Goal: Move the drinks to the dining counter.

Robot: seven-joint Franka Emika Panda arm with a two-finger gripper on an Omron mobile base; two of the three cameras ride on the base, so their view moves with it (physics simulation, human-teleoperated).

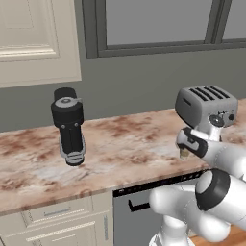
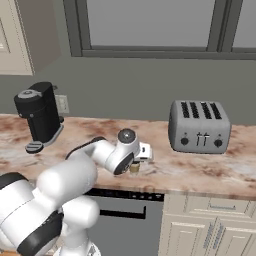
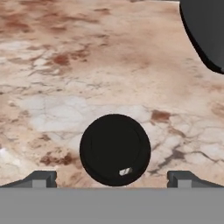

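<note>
Cup (image 3: 115, 149) unlabelled, between spread tool (image 3: 112, 178) fingers.

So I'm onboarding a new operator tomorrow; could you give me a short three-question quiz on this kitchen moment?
1. True or false: the gripper has already closed on the cup.
2. Which appliance stands nearest the cup? A) coffee machine B) toaster C) kettle
3. Fill in: the cup's lid is ____ in colour.

Key:
1. False. In the hand view the jaws stand wide apart, one on each side of the cup, with stone showing between them and it.
2. B. The toaster sits just beyond it on the worktop.
3. Black.
</note>
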